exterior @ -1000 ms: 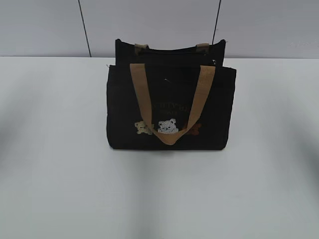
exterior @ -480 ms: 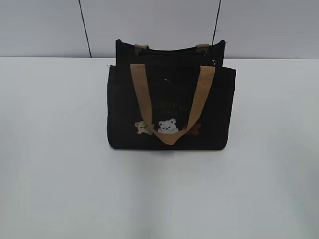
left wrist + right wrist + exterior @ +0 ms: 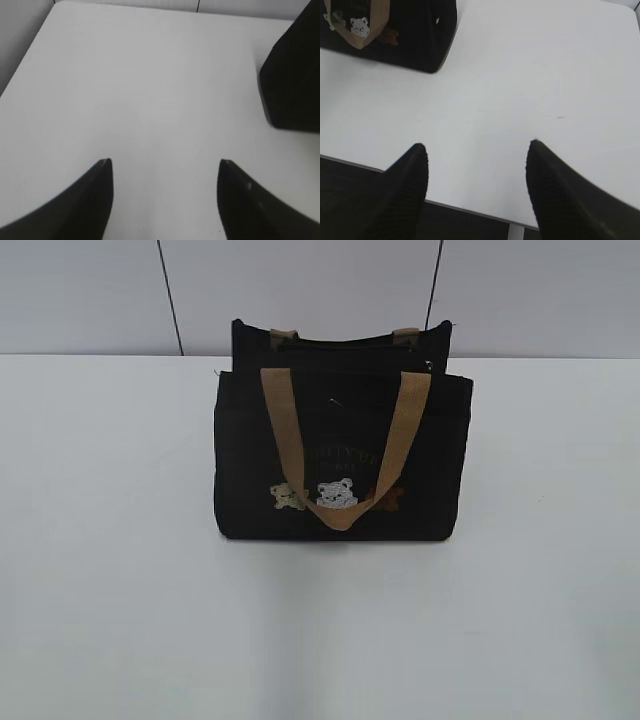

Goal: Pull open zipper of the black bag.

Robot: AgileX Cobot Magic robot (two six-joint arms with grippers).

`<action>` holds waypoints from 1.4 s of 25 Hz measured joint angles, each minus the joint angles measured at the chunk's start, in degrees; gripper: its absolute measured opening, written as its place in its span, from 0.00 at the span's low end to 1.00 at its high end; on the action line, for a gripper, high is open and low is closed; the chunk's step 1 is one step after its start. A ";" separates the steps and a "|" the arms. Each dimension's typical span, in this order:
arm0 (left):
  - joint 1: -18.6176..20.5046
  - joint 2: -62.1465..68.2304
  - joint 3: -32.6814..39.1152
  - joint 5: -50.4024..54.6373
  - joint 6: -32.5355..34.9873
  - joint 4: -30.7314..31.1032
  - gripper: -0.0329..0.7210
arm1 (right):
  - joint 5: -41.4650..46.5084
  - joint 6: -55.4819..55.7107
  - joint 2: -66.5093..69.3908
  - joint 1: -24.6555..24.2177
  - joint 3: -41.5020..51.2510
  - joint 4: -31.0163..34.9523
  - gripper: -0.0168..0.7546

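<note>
Black bag parked mid-bench, both arms hanging back with nothing in them

Plain white bench [image 3: 120,620], pale grey panelled wall [image 3: 300,290] behind. The black bag [image 3: 250,460] stands upright near the back, tan handle [image 3: 285,430] flopped over the 3 bears [image 3: 338,495]. Can't make out the zipper. Left gripper [image 3: 165,162] has its fingers [image 3: 100,180] spread wide over bare bench, bag corner at right. Right gripper [image 3: 476,145], fingers also wide, is near the front edge, the only view showing that edge.

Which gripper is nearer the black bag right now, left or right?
Hard to call; neither is close. The left gripper hangs open over bare table with the black bag off to its right. The right gripper, open near the table's front edge, has it ahead-left.
</note>
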 joint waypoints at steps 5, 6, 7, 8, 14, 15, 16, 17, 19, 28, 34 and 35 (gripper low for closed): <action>0.00 -4.14 1.63 0.36 1.89 -2.20 0.69 | -2.19 -0.19 -0.99 0.00 4.12 -0.09 0.63; 0.00 -4.14 1.69 0.36 2.48 -2.42 0.69 | -2.55 -0.19 -0.99 0.00 4.79 -0.21 0.63; 0.00 -4.14 1.85 0.36 2.96 -2.57 0.69 | -2.66 -0.19 -0.99 0.00 4.98 -0.20 0.63; 0.00 -4.14 2.07 0.43 3.30 -2.56 0.69 | -2.88 -0.19 -0.99 0.00 5.05 -0.20 0.63; 0.00 -4.14 2.18 0.52 3.91 -2.99 0.68 | -3.43 -0.19 -0.99 0.00 5.14 -0.20 0.63; 0.00 -4.14 2.18 0.52 3.91 -2.99 0.68 | -3.43 -0.19 -0.99 0.00 5.14 -0.14 0.63; 0.00 -4.14 2.18 0.52 3.91 -2.99 0.68 | -3.43 -0.19 -0.99 0.00 5.14 0.00 0.63; 0.00 -4.14 2.18 0.52 3.91 -2.99 0.67 | -3.43 -0.19 -0.99 0.00 5.14 0.00 0.63; 0.00 -4.14 2.18 0.52 3.91 -2.99 0.66 | -3.50 -0.19 -0.99 0.00 5.14 0.05 0.63; -0.22 -4.14 2.18 0.52 3.91 -2.99 0.65 | -3.50 -0.19 -0.99 0.00 5.14 0.07 0.63; -0.33 -4.14 2.18 0.46 5.94 -3.60 0.65 | -3.50 0.13 -0.99 0.00 5.14 0.13 0.63; -0.33 -4.14 2.18 0.46 7.53 -4.26 0.65 | -3.50 0.25 -0.99 0.00 5.14 0.13 0.63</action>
